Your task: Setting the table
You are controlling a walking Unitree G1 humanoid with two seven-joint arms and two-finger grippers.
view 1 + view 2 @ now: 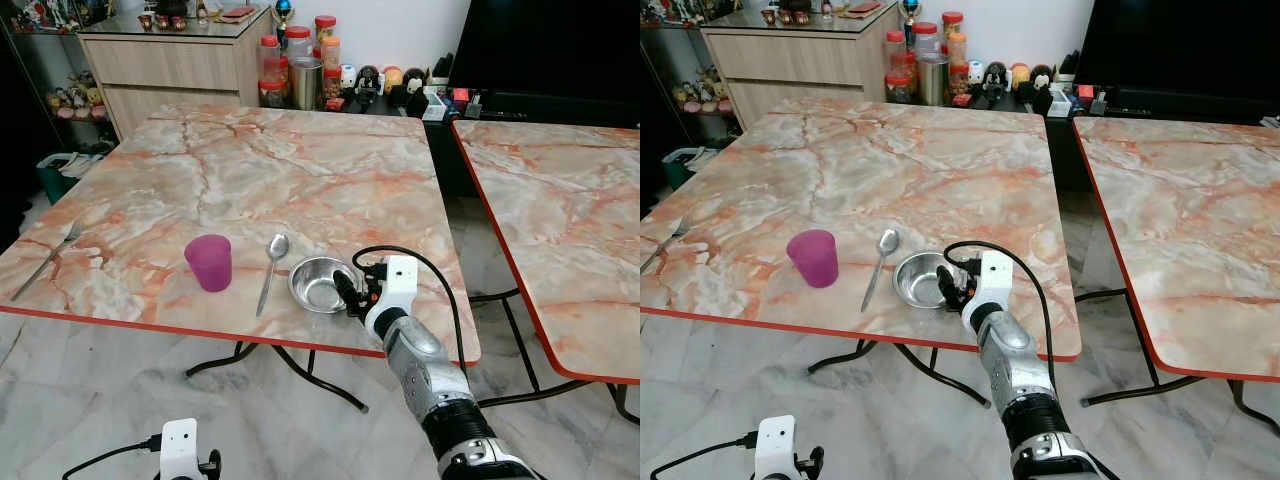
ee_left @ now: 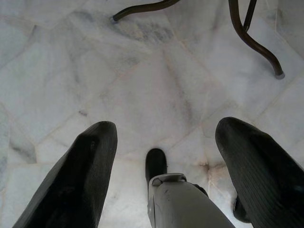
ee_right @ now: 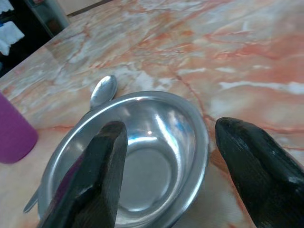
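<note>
Steel bowl [image 1: 319, 283] upright on marble table [image 1: 300, 170], near front edge, empty. Right gripper [image 3: 166, 166] at bowl's near rim, fingers apart, one finger [image 3: 90, 175] over bowl's inside, other outside rim; cannot tell whether they touch. Spoon [image 1: 270, 270] just left of bowl, purple cup [image 1: 209, 262] further left. Fork [image 1: 45, 260] near table's left edge, well apart. Left gripper [image 2: 164, 166] hangs low over tiled floor [image 2: 142, 85], fingers apart, holding nothing.

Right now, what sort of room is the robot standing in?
Probably a home dining area: two marble-patterned tables on a tiled floor, a cup, spoon and bowl laid out, and a sideboard with jars behind.
</note>
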